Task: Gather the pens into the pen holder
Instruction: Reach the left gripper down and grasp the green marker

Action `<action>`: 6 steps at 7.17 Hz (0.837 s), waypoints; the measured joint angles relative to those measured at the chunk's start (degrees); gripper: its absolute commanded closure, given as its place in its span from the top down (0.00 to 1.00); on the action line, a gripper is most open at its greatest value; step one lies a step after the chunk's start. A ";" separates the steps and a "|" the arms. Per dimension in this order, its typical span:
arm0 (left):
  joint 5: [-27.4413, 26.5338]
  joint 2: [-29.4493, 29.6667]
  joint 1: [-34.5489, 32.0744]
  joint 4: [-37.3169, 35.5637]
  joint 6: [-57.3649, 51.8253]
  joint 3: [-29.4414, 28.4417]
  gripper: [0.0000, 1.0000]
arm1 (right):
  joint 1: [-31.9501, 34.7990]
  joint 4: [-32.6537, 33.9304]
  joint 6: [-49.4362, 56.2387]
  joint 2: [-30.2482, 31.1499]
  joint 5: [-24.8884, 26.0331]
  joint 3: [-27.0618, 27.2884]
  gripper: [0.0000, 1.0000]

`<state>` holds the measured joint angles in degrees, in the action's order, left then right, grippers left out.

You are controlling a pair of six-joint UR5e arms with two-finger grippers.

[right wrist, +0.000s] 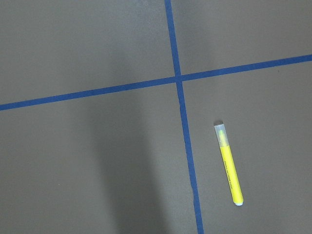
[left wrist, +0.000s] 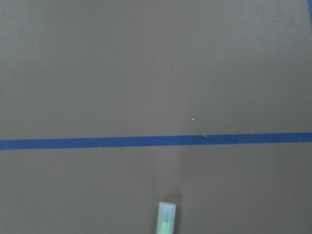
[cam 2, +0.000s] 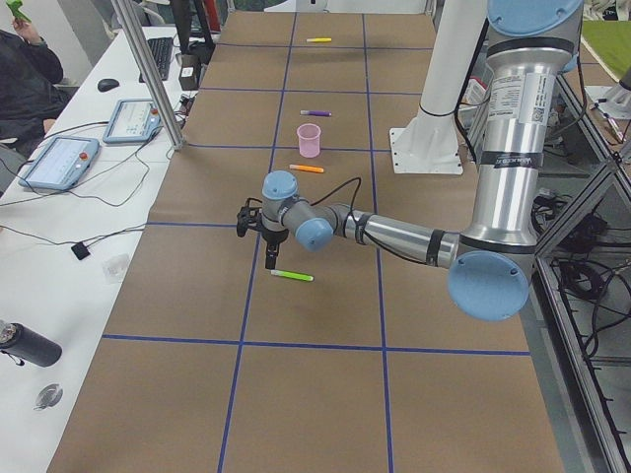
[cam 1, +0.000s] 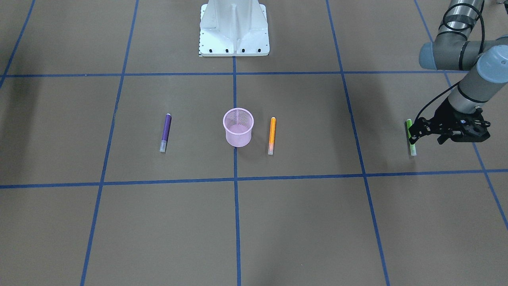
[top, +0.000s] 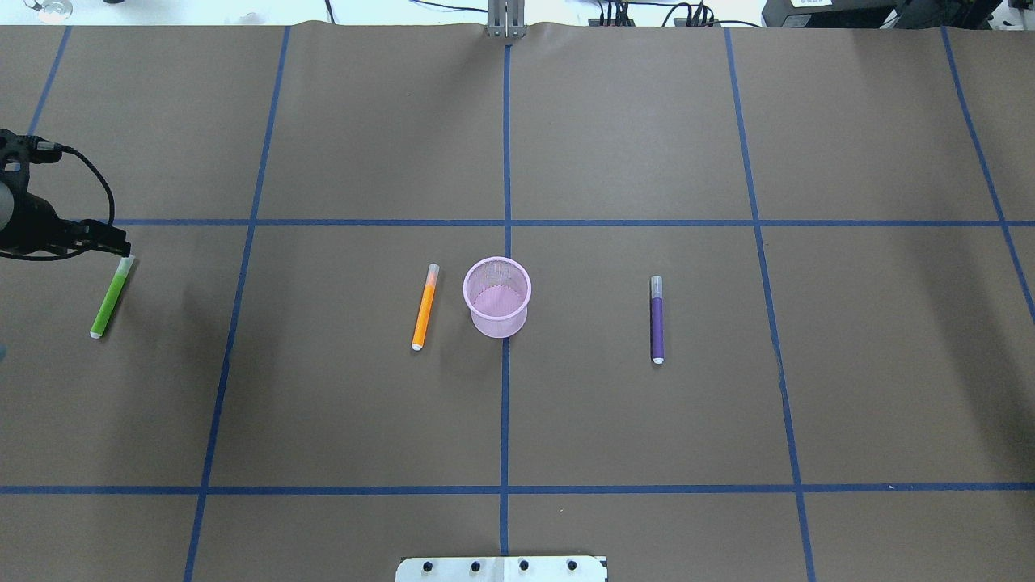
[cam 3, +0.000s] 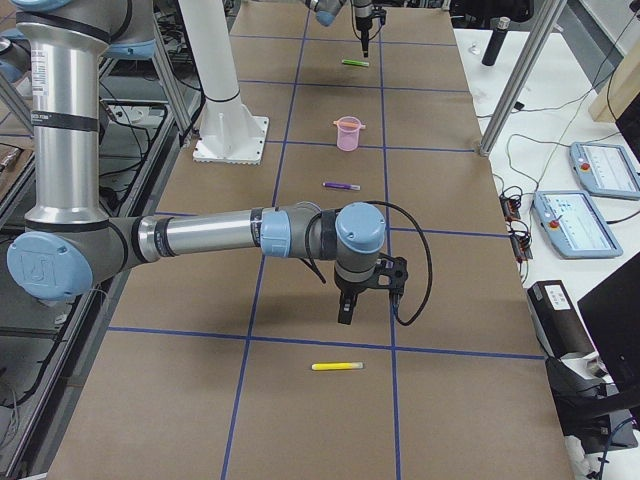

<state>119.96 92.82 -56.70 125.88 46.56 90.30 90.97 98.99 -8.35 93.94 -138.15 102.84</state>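
A: What's the surface?
B: Brown table (top: 364, 121) gridded with blue tape (top: 505, 404), control tablets (cam 2: 59, 161) beside it.
A: Anything unclear?
B: Left gripper (cam 1: 413, 134) looks open and empty — right gripper (cam 3: 345, 316) I cannot tell.
A: Pens?
B: Green pen (top: 110, 297) just under the left gripper; orange pen (top: 425, 306), purple pen (top: 656, 320) flank the pen holder (top: 496, 296) — yellow pen (cam 3: 337, 366) farthest away.
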 measured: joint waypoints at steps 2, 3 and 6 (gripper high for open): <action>-0.09 -0.03 2.12 0.61 0.33 -1.10 0.94 | 0.00 -0.02 0.00 0.01 0.06 -0.10 1.00; -0.13 0.01 2.84 0.66 0.32 -1.65 0.91 | 0.00 -0.03 0.00 0.02 0.07 -0.15 1.00; -0.16 0.08 3.48 0.68 -0.02 -2.91 0.72 | 0.00 -0.03 0.00 0.02 0.07 -0.33 1.00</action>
<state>119.80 92.90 -53.22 126.56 46.53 87.39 90.97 98.96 -8.35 93.95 -138.08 102.52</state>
